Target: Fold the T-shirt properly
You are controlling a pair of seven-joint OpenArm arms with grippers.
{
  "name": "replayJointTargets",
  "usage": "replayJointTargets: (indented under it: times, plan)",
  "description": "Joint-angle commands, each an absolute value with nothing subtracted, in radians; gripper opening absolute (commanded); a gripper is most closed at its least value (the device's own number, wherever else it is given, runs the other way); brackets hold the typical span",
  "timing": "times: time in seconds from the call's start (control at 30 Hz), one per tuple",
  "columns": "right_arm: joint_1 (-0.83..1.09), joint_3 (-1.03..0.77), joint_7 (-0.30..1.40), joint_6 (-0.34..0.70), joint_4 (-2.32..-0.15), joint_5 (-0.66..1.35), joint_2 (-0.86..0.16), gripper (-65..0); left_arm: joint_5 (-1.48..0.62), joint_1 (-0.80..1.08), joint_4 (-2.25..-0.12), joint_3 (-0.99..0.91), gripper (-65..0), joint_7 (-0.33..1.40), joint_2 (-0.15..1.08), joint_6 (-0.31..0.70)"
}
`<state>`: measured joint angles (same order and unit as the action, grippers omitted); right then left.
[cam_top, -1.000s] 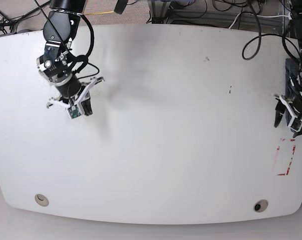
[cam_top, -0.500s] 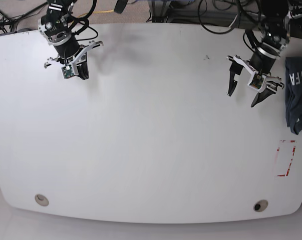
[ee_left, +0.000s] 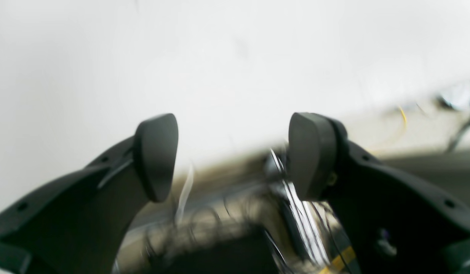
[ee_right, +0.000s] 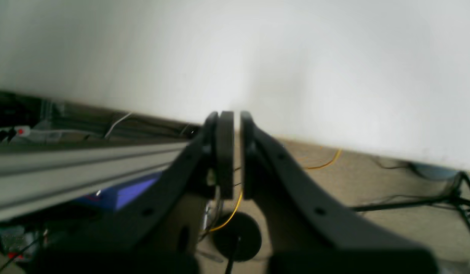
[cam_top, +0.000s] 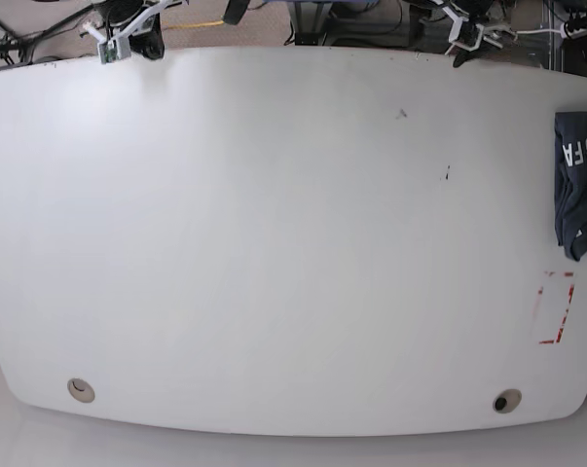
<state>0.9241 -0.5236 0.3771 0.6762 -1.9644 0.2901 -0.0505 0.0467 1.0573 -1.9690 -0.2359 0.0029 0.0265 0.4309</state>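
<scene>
The dark navy T-shirt (cam_top: 577,181) with white letters lies folded at the table's right edge, partly cut off by the frame. My left gripper (ee_left: 233,156) is open and empty, raised at the table's far edge; in the base view it shows at the top right (cam_top: 473,35). My right gripper (ee_right: 237,152) is shut on nothing, over the far edge at the top left (cam_top: 128,35). Both grippers are far from the shirt. Neither wrist view shows the shirt.
The white table (cam_top: 293,243) fills the base view. A red tape rectangle (cam_top: 556,307) is marked near the right edge, below the shirt. Two round holes (cam_top: 80,389) (cam_top: 506,401) sit near the front edge. Cables and frames lie behind the table's far edge.
Both arms have pulled back from the table to its far edge. The left gripper left the shirt folded at the right edge. The right gripper has stayed shut.
</scene>
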Motion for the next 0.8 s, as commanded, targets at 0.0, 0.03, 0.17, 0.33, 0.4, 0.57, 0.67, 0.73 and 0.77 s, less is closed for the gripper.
replayJointTargets:
  times: [0.0,0.03,0.17,0.33,0.4,0.57,0.67,0.73,0.77]
  plan:
    - [0.966,-0.527,0.358,0.698,-1.982,0.302,-0.050,-62.8,0.035,1.113,-1.966,-0.202,-26.2,-0.021,-0.001,0.440]
    - [0.980,-0.527,0.364,0.698,-1.982,0.302,-0.048,-62.8,0.035,1.129,-1.957,-0.182,-26.9,-0.021,-0.002,0.440]
    - [1.044,-0.486,0.363,0.698,-1.965,0.302,-0.050,-62.8,0.035,1.178,-1.906,-0.128,-27.1,-0.021,-0.004,0.438]
    - [1.070,-0.397,0.357,0.698,-1.825,0.277,-0.081,-62.8,0.035,1.136,-1.716,-0.117,-27.1,-0.022,0.001,0.438]
    - [1.049,-0.355,0.346,0.698,-1.736,0.237,-0.091,-62.8,0.033,1.089,-1.613,-0.119,-27.1,-0.027,0.002,0.438]
    - [0.946,-0.295,0.220,0.698,-1.471,0.117,-0.085,-62.8,0.035,0.926,-1.334,-0.116,-27.1,-0.028,0.051,0.437]
    - [0.871,-0.266,0.179,0.684,-1.307,0.082,-0.085,-62.8,0.035,0.828,-1.178,-0.116,-27.1,-0.028,0.059,0.437]
    - [0.826,-0.257,0.137,0.645,-1.196,0.082,-0.093,-62.8,0.038,0.766,-1.070,-0.116,-27.1,-0.028,0.059,0.437]
    - [0.809,-0.257,0.122,0.636,-1.161,0.079,-0.093,-62.8,0.039,0.743,-1.035,-0.116,-27.1,-0.028,0.061,0.437]
